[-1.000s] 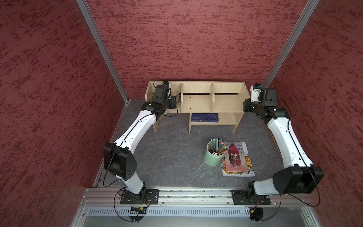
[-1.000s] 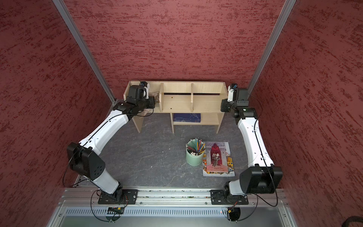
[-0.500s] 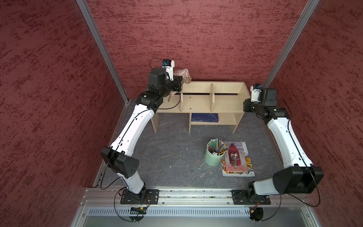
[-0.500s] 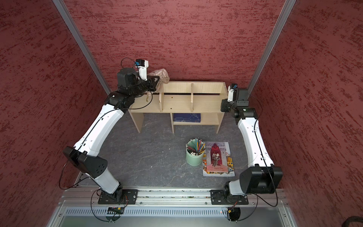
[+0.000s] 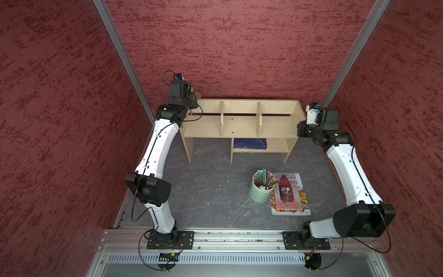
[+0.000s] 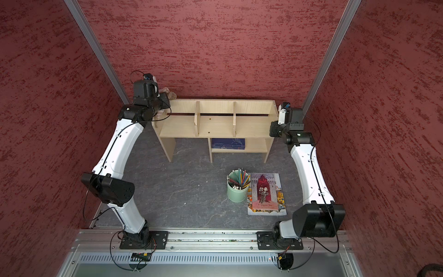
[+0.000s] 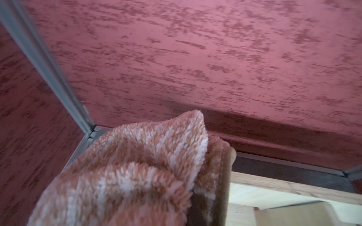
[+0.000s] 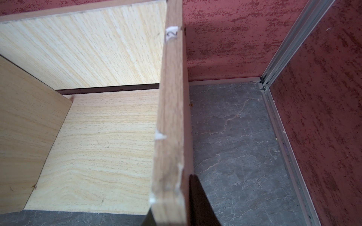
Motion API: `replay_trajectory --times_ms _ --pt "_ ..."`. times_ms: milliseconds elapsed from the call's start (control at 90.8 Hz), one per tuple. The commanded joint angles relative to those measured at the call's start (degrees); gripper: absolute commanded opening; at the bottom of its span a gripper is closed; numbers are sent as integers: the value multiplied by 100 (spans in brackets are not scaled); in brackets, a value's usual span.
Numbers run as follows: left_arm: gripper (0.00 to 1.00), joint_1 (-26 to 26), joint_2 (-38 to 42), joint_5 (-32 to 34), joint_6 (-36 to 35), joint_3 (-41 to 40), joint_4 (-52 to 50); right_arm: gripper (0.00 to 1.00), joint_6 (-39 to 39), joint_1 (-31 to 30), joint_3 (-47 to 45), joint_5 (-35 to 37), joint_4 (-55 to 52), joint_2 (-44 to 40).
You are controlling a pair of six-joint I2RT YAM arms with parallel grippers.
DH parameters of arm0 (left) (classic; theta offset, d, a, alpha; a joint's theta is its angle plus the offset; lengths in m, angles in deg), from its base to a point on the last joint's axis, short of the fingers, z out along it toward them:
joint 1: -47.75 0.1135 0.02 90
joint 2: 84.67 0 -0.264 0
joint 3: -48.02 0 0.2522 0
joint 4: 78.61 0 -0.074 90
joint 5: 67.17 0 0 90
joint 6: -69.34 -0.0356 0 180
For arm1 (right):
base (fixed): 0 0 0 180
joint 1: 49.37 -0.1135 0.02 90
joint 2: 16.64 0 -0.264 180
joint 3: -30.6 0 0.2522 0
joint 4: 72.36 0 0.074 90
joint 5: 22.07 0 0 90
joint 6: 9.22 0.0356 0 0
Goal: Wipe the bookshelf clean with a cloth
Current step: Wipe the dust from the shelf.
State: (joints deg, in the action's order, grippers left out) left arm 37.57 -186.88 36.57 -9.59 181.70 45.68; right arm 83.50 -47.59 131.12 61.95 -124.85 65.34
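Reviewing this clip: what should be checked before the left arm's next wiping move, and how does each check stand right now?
1. Cloth held by left gripper: ok, bunched in its shut jaws.
2. Bookshelf steadied: ok, right gripper is clamped on its right end panel.
3. Cloth on the wood: not ok, it appears raised at the rear left corner.
4. Pencil cup and magazine out of the way: ok, on the table in front, apart from the shelf.
5. Lower shelf free: not ok, a blue book lies there.
6. Dirt left to wipe: cannot tell.
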Motion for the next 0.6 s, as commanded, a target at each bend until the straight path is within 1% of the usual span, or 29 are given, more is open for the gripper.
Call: replay_trajectory --times_ms 0,99,242,331,441,529,584 --pt "0 49 548 126 181 -380 -260 0 672 166 -30 -531 297 -217" --pt "0 42 862 31 230 -923 -232 0 715 207 17 -531 294 -154" --pt "0 4 1479 -222 357 -1928 16 0 738 235 148 -667 304 2" --pt "0 -95 1681 -443 408 -2234 239 0 747 235 178 -725 331 54" --pt "0 -267 1494 -480 352 -1960 417 0 756 235 94 -853 432 41" --pt "0 -369 1058 -681 339 -1350 413 0 748 237 -8 -909 473 -23" --pt "0 -498 810 -659 249 -997 472 0 732 242 -47 -898 475 -45"
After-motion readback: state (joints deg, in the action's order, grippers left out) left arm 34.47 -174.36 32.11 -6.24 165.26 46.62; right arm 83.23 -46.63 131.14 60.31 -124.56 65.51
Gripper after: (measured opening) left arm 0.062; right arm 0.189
